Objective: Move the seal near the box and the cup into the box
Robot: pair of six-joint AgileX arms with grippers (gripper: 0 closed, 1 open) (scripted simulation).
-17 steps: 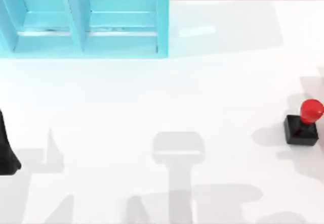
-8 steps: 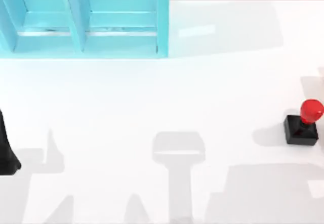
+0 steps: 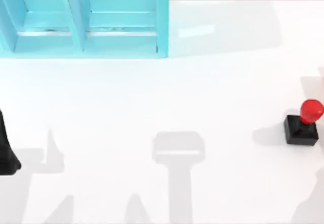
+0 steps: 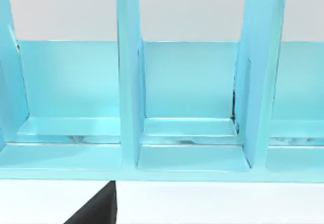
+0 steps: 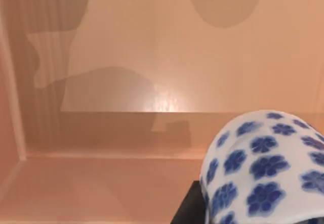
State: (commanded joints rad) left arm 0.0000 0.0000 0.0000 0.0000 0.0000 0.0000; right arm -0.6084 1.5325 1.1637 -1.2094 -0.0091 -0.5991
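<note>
- The cup [image 5: 263, 168], blue flowers on white, sat right up against the right wrist camera with a dark part of the right gripper at its base; it looked carried, though whether the fingers were clamped on it could not be told.
- Behind and below the cup spread the tan inner walls and floor of the box [image 5: 101, 133], so the cup appeared to hang just inside or over the box.
- Judged step: delivering the cup into the box. The next move probably called for lowering it to the floor and letting go cleanly.
- The seal [image 3: 302, 123] stood upright near the table's right edge, not yet handled.
- The left arm [image 3: 6, 148] was parked at the table's left edge, facing a cyan divided rack [image 4: 192, 107]; its finger state could not be told.
</note>
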